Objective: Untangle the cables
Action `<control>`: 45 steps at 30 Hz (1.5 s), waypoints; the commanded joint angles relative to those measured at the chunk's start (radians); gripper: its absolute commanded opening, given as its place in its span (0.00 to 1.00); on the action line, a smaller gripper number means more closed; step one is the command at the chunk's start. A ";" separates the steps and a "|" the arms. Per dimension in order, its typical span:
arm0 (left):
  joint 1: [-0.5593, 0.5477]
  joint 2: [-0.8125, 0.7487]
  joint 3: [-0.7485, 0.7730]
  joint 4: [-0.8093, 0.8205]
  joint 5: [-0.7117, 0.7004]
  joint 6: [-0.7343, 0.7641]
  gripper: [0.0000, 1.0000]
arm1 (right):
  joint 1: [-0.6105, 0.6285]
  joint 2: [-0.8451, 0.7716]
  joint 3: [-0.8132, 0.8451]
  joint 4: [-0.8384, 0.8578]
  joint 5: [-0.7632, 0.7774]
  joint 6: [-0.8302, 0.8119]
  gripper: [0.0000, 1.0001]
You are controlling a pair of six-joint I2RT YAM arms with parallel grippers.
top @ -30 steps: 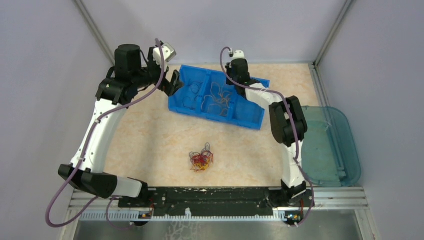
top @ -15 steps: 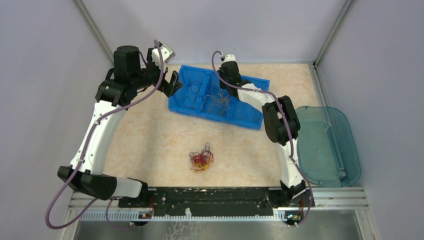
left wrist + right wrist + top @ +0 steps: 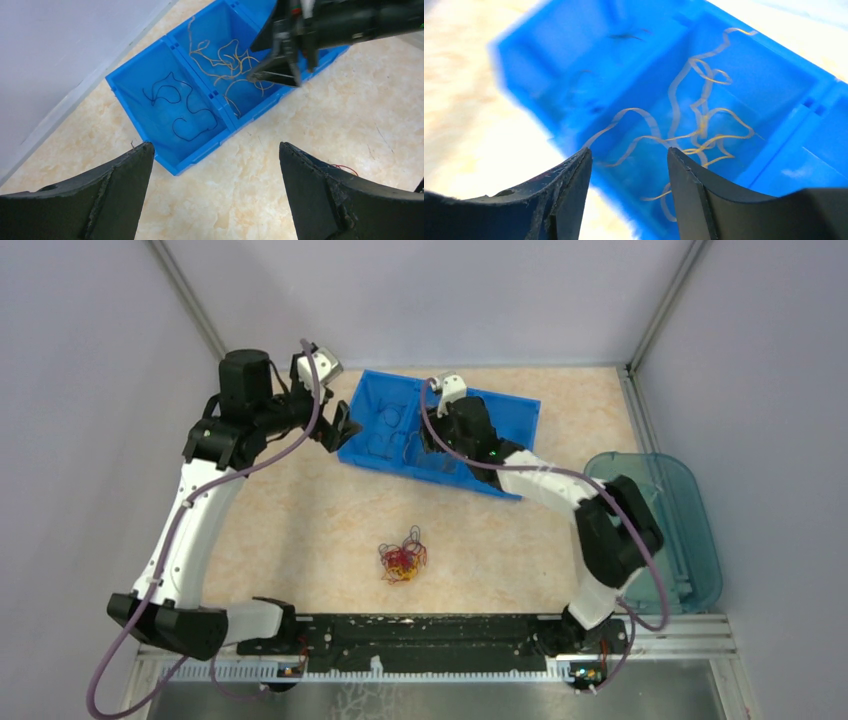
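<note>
A small tangle of red, orange-yellow and dark cables [image 3: 402, 560] lies on the table in front of the blue bin [image 3: 520, 405]. The bin's left compartment holds loose dark strands [image 3: 175, 107], and its middle one holds orange-yellow strands [image 3: 227, 60], which also show in the right wrist view [image 3: 696, 107]. My left gripper [image 3: 335, 430] is open and empty, just off the bin's left corner [image 3: 165, 160]. My right gripper [image 3: 430, 440] is open and empty, low over the orange-yellow strands [image 3: 629, 150].
A translucent teal tray [image 3: 655, 530] stands at the table's right edge. The grey enclosure walls stand close behind the bin. The right forearm stretches across the bin's right part. A thin red strand [image 3: 345, 167] lies on the table by my left gripper's right finger.
My right arm has swung left and risen slightly, bringing its gripper over the bin's middle compartment. My left arm has shifted slightly left and toward me.
</note>
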 commanded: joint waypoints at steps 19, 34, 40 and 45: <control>0.025 -0.196 -0.398 -0.158 0.250 0.347 1.00 | 0.346 -0.391 -0.507 0.095 -0.525 -0.021 0.53; 0.025 -0.411 -0.645 -0.125 0.290 0.474 0.97 | 0.338 -0.168 -0.400 0.171 -0.384 0.184 0.08; 0.025 -0.441 -0.747 -0.112 0.344 0.507 0.84 | 0.339 -0.225 -0.528 0.464 -0.338 0.330 0.00; 0.023 -0.376 -0.788 -0.063 0.393 0.504 0.77 | 0.346 -0.229 -0.589 0.542 -0.317 0.352 0.00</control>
